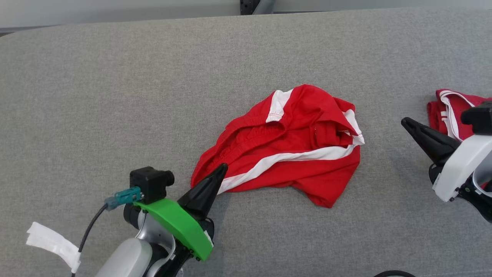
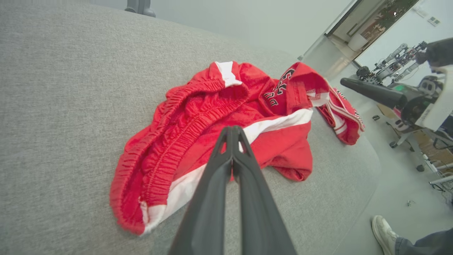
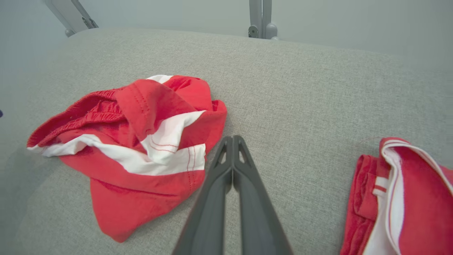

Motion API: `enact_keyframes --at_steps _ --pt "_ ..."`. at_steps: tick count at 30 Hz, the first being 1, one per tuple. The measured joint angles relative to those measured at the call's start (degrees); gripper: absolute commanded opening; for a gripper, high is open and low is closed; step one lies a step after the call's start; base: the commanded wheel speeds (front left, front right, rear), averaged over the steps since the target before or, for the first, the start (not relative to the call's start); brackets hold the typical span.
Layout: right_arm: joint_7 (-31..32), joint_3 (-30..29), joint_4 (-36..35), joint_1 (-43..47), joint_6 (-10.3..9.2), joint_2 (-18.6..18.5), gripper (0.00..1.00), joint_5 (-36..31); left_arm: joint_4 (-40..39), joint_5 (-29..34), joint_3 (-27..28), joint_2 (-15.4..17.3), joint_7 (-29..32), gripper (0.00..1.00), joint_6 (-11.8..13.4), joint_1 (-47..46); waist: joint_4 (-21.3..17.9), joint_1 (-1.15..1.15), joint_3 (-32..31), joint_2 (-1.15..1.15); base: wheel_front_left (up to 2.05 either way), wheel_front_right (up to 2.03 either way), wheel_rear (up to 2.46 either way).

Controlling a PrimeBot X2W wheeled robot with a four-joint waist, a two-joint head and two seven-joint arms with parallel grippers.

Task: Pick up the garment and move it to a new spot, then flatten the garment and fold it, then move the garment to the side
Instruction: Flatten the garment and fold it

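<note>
Two red garments on my grey counter [image 1: 115, 96]: the crumpled red-and-white shorts [image 1: 292, 154] sit mid-counter, and a second red piece [image 1: 447, 111] lies at the right edge. On my left gripper [image 1: 222, 167] the jaws are pressed together, tip at the shorts' near-left edge. The right gripper [image 1: 404, 122] has its jaws together too, gripping nothing, between both pieces. The left wrist view adds black lettering [image 2: 281, 88] on the shorts and a person's shoe [image 2: 384, 235] on the floor.
</note>
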Motion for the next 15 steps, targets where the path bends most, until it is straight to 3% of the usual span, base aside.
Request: enact_keyframes --at_steps 3,7,15 --pt "-0.35 -0.34 -1.63 1.70 0.00 -0.83 0.00 1.16 -2.36 -1.67 1.20 0.74 0.81 0.00 1.03 1.55 -0.76 0.00 -0.60 0.00 0.00 0.00 0.00" --pt "-0.09 0.26 -2.52 3.33 0.00 -0.48 0.00 0.93 -2.36 0.53 1.11 3.87 1.58 0.00 2.54 2.83 -1.88 0.00 -0.91 0.00 0.00 0.00 0.00" --pt "-2.25 -0.67 -2.30 4.93 0.00 1.40 0.00 -1.53 -3.19 1.59 0.89 4.23 1.08 0.00 3.52 3.66 -2.41 0.00 -0.49 0.00 0.00 0.00 0.00"
